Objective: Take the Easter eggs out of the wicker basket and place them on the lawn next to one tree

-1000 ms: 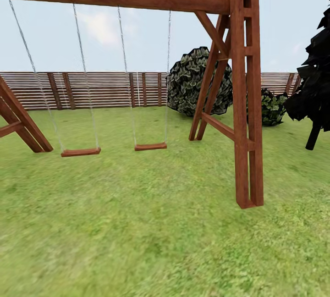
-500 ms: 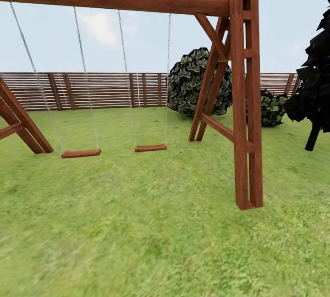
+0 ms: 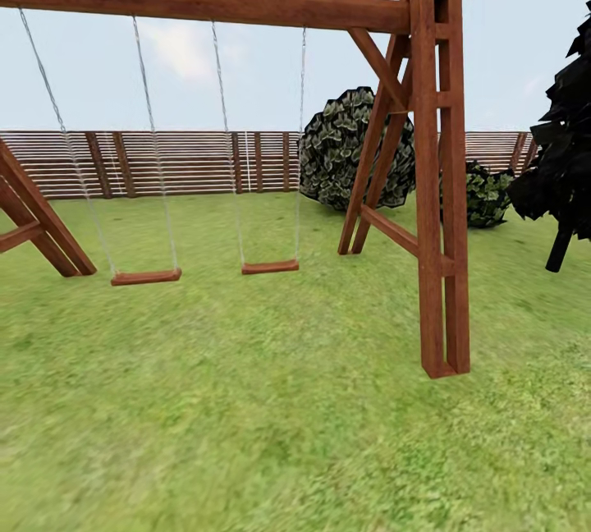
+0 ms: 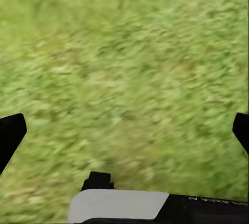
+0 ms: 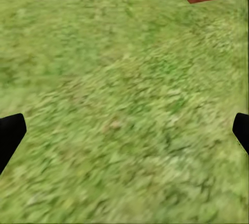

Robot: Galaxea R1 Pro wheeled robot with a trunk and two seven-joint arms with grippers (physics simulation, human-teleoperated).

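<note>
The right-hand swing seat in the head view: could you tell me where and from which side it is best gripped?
The swing seat is a thin flat board hanging level, so I would pinch its near long edge, top and underside, midway along, coming in level from the camera's side. Chains rise from both ends and leave that spot clear.

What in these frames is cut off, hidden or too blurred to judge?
- Swing set, head view: the picture's left edge cuts its beam and left frame.
- Dark conifer, head view: the right edge cuts it.
- Smaller bush, head view: partly behind the swing post.
- Left claw and right claw, wrist views: fingertips clipped at both side edges.
- Lawn, left wrist view: smeared, no detail.
</note>
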